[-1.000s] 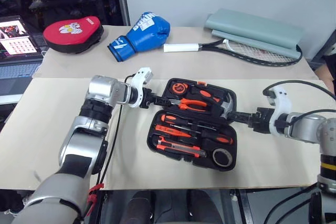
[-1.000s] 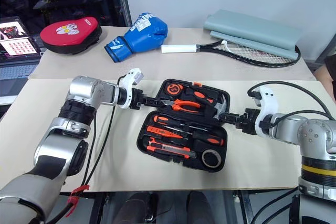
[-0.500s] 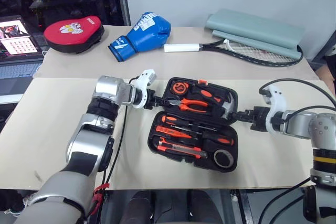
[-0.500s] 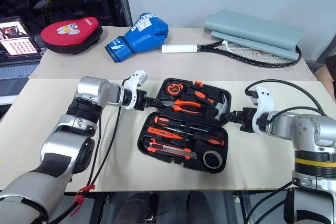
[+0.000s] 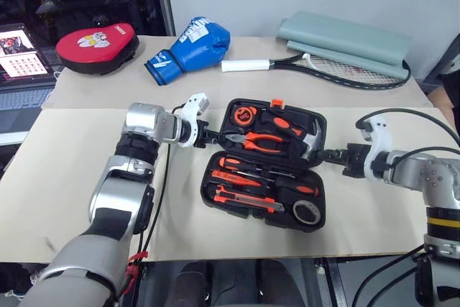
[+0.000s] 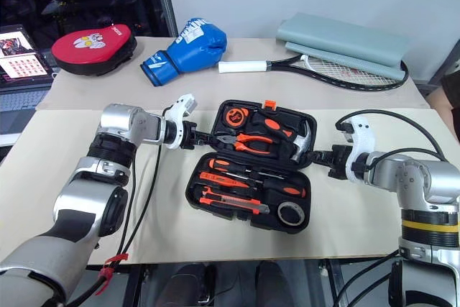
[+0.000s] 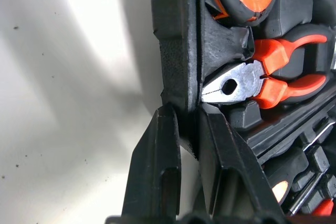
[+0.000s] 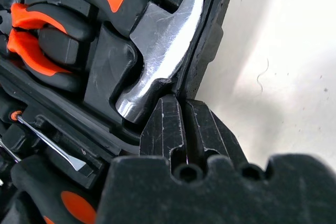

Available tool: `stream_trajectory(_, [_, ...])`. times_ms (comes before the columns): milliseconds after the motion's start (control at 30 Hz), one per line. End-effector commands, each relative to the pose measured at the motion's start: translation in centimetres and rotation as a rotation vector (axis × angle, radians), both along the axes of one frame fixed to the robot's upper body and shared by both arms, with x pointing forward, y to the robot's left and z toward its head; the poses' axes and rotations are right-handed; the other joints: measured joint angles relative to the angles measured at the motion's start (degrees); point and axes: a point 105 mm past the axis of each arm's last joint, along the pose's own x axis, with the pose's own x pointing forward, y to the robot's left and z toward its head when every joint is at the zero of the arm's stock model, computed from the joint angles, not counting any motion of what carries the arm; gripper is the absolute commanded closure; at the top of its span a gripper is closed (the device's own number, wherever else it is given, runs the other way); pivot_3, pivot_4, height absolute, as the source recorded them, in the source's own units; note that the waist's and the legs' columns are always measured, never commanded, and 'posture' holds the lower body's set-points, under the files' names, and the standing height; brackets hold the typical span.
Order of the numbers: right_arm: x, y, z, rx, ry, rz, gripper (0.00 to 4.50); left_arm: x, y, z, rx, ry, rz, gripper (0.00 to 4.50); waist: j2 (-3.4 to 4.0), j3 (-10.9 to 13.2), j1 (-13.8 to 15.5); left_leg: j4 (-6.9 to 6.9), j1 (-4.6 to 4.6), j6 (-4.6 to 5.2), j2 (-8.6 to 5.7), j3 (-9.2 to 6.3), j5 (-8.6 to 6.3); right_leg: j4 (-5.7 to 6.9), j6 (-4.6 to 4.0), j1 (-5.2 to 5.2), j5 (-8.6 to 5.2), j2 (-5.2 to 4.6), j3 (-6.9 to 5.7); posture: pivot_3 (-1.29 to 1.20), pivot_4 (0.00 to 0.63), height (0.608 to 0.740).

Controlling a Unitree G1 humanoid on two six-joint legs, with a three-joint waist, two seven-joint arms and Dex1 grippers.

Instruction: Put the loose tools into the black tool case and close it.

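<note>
Left gripper [image 7: 184, 129]: fingers pinch the left rim of the black tool case [image 5: 269, 167] lid half, one finger outside the wall, one inside, next to the plier jaws. Right gripper [image 8: 181, 116]: fingers pressed together against the right rim of the lid half, beside the hammer head [image 8: 165, 56]; whether any of the rim lies between them I cannot tell.

Case lies open, its lid half tipped up a little at the far edge, midway along the bench [image 5: 65, 177], on the half nearer its front edge. Lid half holds orange tape measure [image 5: 246, 114], pliers [image 5: 255, 141] and hammer. Near half holds two screwdrivers [image 5: 251, 169], utility knife [image 5: 244, 199] and roll of dark tape [image 5: 307, 211] in their recesses.

Along the bench's far edge, well apart from the case: red punch pad [image 5: 98, 46] at the left corner, blue boxing glove [image 5: 190, 39], tennis racket [image 5: 316, 67] with a grey folded cover [image 5: 348, 42] towards the right corner.
</note>
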Motion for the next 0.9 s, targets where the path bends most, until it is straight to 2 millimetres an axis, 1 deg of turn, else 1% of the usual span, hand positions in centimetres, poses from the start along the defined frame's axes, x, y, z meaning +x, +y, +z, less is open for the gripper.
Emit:
stream_trajectory(33, [0.9, 1.5, 4.2, -0.031, -0.267, 0.066, 4.5, -0.6, -3.5, 3.8, -0.18, -0.185, -0.135, 4.45, 0.01, 0.0, -0.01, 0.0, -0.01, -0.01, 0.0, 0.0, 0.0, 0.01, 0.0, -0.02, 0.0, 0.0, 0.02, 0.0, 0.15, 0.736])
stream_trajectory(100, [1.2, 1.7, 5.1, -0.082, -0.366, 0.076, 4.5, -0.7, -3.7, 4.8, -0.219, -0.302, -0.138, 4.45, 0.01, 0.01, 0.07, 0.0, -0.1, -0.03, -0.04, 0.02, 0.01, 0.04, 0.0, -0.14, 0.01, -0.04, 0.04, 0.0, 0.15, 0.736])
stream_trajectory(167, [1.3, 1.8, 5.7, -0.133, -0.454, 0.086, 4.5, -0.4, -3.5, 5.6, -0.252, -0.403, -0.106, 4.45, 0.01, 0.01, 0.25, 0.02, -0.18, -0.05, -0.06, 0.01, 0.03, 0.07, 0.01, -0.24, 0.02, -0.08, 0.04, 0.0, 0.15, 0.736])
stream_trajectory(267, [1.6, 1.6, 6.4, -0.186, -0.552, 0.07, 4.5, -0.5, -3.1, 6.2, -0.256, -0.531, -0.1, 4.45, 0.01, 0.0, 0.57, 0.07, -0.38, -0.1, -0.12, -0.02, 0.05, 0.07, 0.04, -0.44, 0.05, -0.1, 0.04, 0.0, 0.15, 0.736])
stream_trajectory(333, [1.4, 1.8, 6.7, -0.244, -0.625, 0.095, 4.5, -0.8, -2.8, 6.2, -0.225, -0.621, -0.113, 4.45, 0.01, 0.0, 0.63, 0.06, -0.48, -0.14, -0.18, 0.01, 0.08, 0.12, 0.03, -0.62, 0.08, -0.13, 0.1, 0.0, 0.15, 0.736])
stream_trajectory(433, [1.1, 2.1, 5.8, -0.321, -0.683, 0.13, 4.5, -1.7, -2.5, 5.6, -0.159, -0.774, -0.156, 4.45, 0.01, 0.0, 0.71, 0.05, -0.74, -0.41, -0.24, 0.0, 0.24, 0.17, 0.03, -0.89, 0.09, -0.13, 0.11, 0.0, 0.15, 0.736])
stream_trajectory(600, [0.4, 2.3, 4.0, -0.408, -0.75, 0.153, 4.5, -2.9, -2.4, 3.8, -0.112, -0.888, -0.183, 4.45, 0.01, 0.0, 0.67, 0.05, -0.76, -0.38, -0.24, 0.04, 0.22, 0.08, 0.04, -0.89, 0.1, -0.14, 0.13, 0.0, 0.15, 0.736])
stream_trajectory(667, [0.2, 2.2, 3.5, -0.433, -0.769, 0.155, 4.5, -3.0, -2.2, 3.6, -0.112, -0.917, -0.161, 4.45, 0.01, 0.0, 0.75, 0.05, -0.76, -0.29, -0.24, 0.03, 0.17, 0.06, 0.04, -0.87, 0.1, -0.13, 0.12, 0.0, 0.15, 0.736])
stream_trajectory(767, [-1.1, 2.5, 2.6, -0.552, -0.855, 0.201, 4.5, -2.9, -1.7, 2.9, -0.106, -0.935, -0.082, 4.45, 0.02, -0.01, 0.84, 0.06, -0.74, -0.17, -0.25, 0.03, 0.11, 0.06, 0.05, -0.83, 0.1, -0.13, 0.11, 0.0, 0.15, 0.736])
stream_trajectory(900, [-2.3, 2.5, 2.3, -0.642, -0.943, 0.19, 4.5, -3.3, -0.6, 2.4, -0.065, -1.003, -0.039, 4.45, 0.03, -0.01, 0.95, 0.08, -0.69, -0.17, -0.25, 0.01, 0.1, 0.07, 0.05, -0.78, 0.1, -0.11, 0.08, 0.0, 0.15, 0.736])
